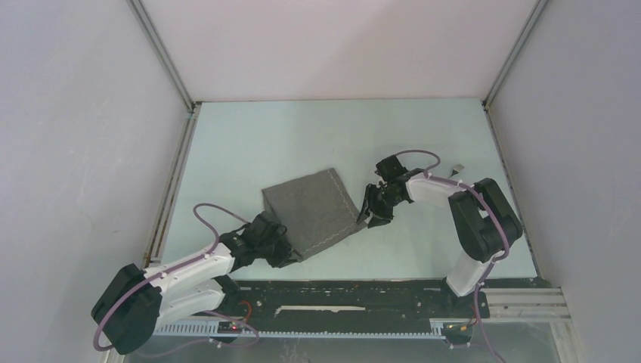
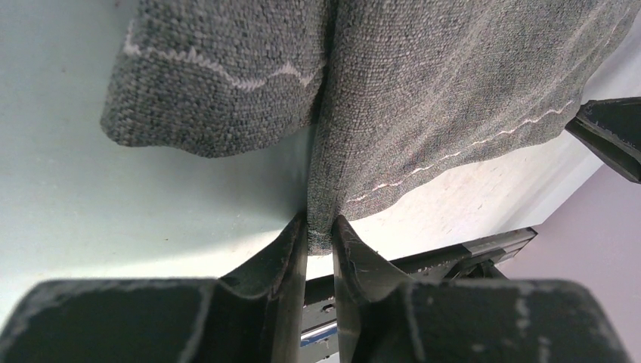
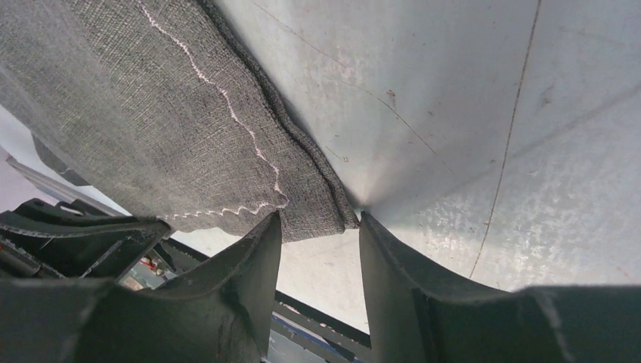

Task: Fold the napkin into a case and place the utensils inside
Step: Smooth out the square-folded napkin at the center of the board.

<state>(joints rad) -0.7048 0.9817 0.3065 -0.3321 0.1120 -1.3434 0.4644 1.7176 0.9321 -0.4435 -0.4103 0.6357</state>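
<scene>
The grey napkin (image 1: pixel 317 208) lies partly folded at the table's middle, its pale stitched hem showing. My left gripper (image 1: pixel 283 253) is shut on the napkin's near left edge; in the left wrist view the cloth (image 2: pixel 423 98) is pinched between the fingertips (image 2: pixel 320 227). My right gripper (image 1: pixel 368 215) is at the napkin's right corner. In the right wrist view its jaws (image 3: pixel 319 223) stand apart, with the cloth corner (image 3: pixel 151 128) at the gap between the tips. A small pale slim item (image 1: pixel 457 168), perhaps a utensil, lies at the right behind the right arm. The knife is not in view.
The pale table (image 1: pixel 302 128) is enclosed by white walls with metal frame posts at the back corners. A dark rail (image 1: pixel 340 291) runs along the near edge between the arm bases. The right arm's elbow (image 1: pixel 484 215) stands near the right wall.
</scene>
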